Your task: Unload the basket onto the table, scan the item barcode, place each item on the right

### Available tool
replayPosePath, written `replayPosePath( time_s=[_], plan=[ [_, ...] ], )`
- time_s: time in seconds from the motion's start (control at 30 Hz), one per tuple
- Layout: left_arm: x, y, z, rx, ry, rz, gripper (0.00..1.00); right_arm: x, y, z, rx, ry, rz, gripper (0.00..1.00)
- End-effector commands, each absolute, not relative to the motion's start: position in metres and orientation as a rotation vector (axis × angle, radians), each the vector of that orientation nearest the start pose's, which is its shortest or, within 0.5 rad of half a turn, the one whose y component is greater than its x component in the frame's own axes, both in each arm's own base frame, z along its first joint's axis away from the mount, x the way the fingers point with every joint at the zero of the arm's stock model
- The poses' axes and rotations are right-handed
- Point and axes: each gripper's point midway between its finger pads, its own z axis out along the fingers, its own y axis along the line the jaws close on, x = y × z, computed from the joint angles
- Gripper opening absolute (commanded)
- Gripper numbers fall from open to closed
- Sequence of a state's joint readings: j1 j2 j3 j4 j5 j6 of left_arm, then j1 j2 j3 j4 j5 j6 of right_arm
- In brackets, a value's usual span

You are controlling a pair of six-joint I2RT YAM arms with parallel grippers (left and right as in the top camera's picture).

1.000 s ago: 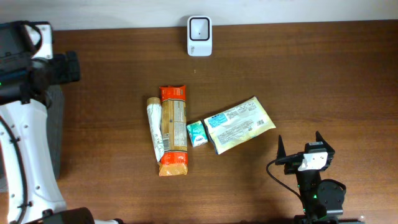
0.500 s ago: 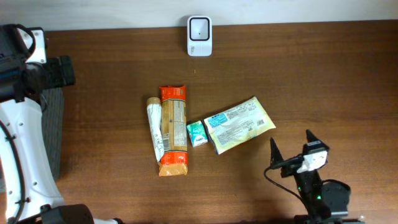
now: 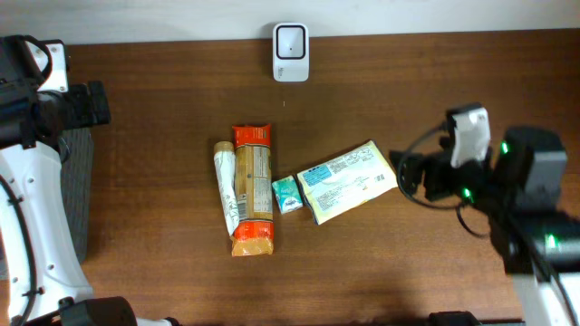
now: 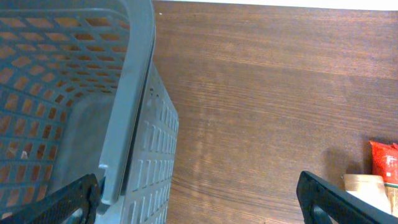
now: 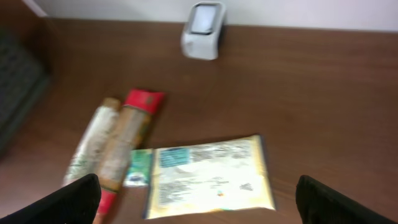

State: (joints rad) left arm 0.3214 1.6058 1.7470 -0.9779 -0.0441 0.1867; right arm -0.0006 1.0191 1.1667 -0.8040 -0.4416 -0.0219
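While both grippers hung spread wide and held nothing, the job looked to be at its first step: reaching for an item. The right gripper [image 5: 198, 194] was in front of the scanner [image 3: 291, 40] and off to the scanner's right, just beside the yellow packet [image 3: 349, 180]. The left gripper [image 4: 198, 183] was far to the scanner's left, by the rim of a grey basket [image 4: 127, 93].

The yellow packet lay flat on the table in front of the scanner, a little to its right. It was a thin, soft bag, pale yellow, with a white label full of small print and a blue patch at one end. A small green packet [image 3: 286, 194] lay just beside it, straight in front of the scanner.

The wrist picture was blurry, so the barcode could not be found; it may have been on that label.

Next, the right gripper likely had to come down, pinch one edge of the flat bag, lift it and turn the label to the scanner's window
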Motion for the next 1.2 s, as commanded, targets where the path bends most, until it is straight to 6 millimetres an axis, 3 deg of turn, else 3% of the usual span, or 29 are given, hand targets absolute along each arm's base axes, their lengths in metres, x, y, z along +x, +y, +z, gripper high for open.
replayPosePath(
  time_s=[0.0,0.1,0.2,0.23,0.27,0.4,0.5,0.73,0.87,0.93,1.03,1.1,1.17],
  plan=[
    [0.406,0.142,0.289,-0.193,2.414,0.275,0.99,0.312,0.102,0.287,-0.346,2.186,0.725,0.98],
    [0.406,0.142,0.289,-0.193,2.414,0.275,0.99,0.336,0.128,0.259,-0.384,2.222,0.954,0.99],
    [0.406,0.142,0.289,-0.193,2.414,0.275,0.99,0.375,0.136,0.2,-0.055,2.432,0.924,0.88],
    [0.406,0.142,0.289,-0.193,2.414,0.275,0.99,0.399,0.167,0.162,0.09,2.497,0.944,0.77],
    [0.406,0.142,0.289,-0.193,2.414,0.275,0.99,0.409,0.183,0.145,0.156,2.511,0.947,0.71],
    [0.406,0.142,0.289,-0.193,2.414,0.275,0.99,0.425,0.236,0.101,0.288,2.529,1.018,0.62],
    [0.406,0.142,0.289,-0.192,2.415,0.275,0.99,0.413,0.257,0.071,0.348,2.612,1.024,0.54],
    [0.406,0.142,0.289,-0.193,2.414,0.275,0.99,0.368,0.225,0.03,0.469,2.862,0.743,0.54],
    [0.406,0.142,0.289,-0.193,2.414,0.275,0.99,0.342,0.196,0.036,0.336,3.042,0.585,0.59],
    [0.406,0.142,0.289,-0.193,2.414,0.275,0.99,0.333,0.163,0.046,0.274,3.126,0.351,0.6],
    [0.406,0.142,0.289,-0.193,2.414,0.275,0.99,0.32,0.091,0.06,0.253,3.182,-0.153,0.63],
    [0.406,0.142,0.289,-0.192,2.415,0.275,0.99,0.324,0.063,0.062,0.253,3.164,-0.272,0.68],
    [0.406,0.142,0.289,-0.193,2.414,0.275,0.99,0.332,0.045,0.062,0.316,3.147,-0.254,0.69]
  ],
)
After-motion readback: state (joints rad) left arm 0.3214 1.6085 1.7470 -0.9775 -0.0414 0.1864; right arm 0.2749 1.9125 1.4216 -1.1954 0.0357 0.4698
